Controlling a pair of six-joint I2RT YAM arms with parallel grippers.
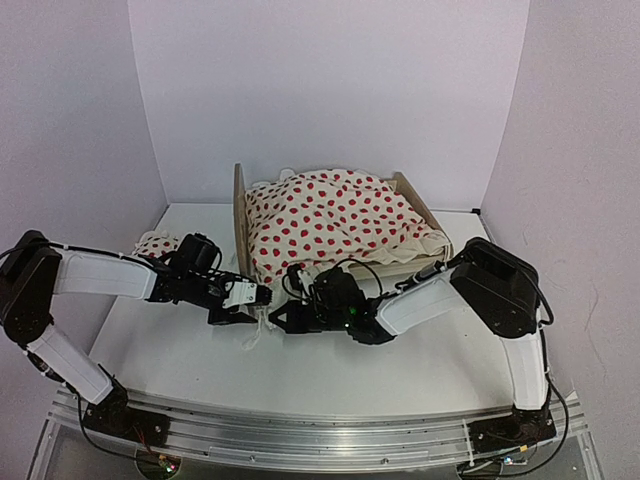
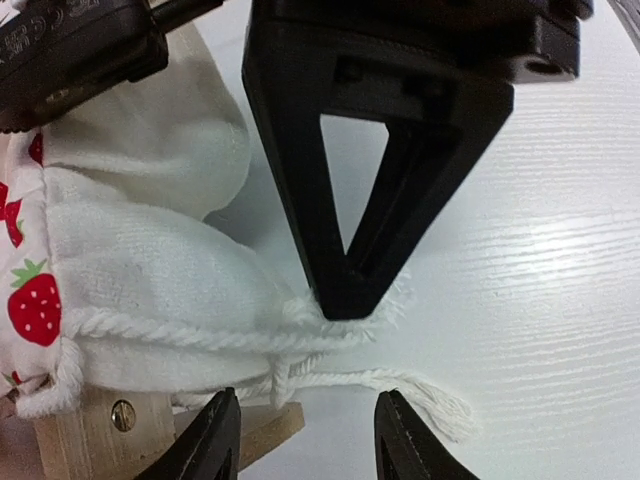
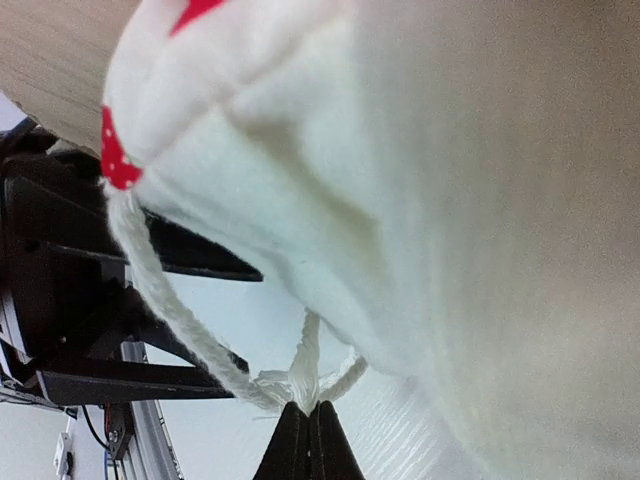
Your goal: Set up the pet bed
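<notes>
The pet bed (image 1: 240, 215) stands at the back middle, its light-wood frame draped in a red-dotted white blanket (image 1: 340, 215) that hides the mattress. The blanket's corner hangs down to the table at the bed's near left leg (image 2: 120, 428). My right gripper (image 1: 272, 320) (image 3: 307, 425) is shut on the knotted white cord (image 3: 305, 375) at that corner. In the left wrist view its black finger (image 2: 350, 200) presses the fringe. My left gripper (image 1: 260, 297) (image 2: 305, 445) sits just left of it, open. The cord's frayed tassel (image 2: 420, 390) lies just beyond its fingertips, not held.
A small red-dotted pillow (image 1: 152, 243) lies on the table at the left, behind my left arm. White walls close in on the left, back and right. The metal rail (image 1: 300, 430) runs along the near edge.
</notes>
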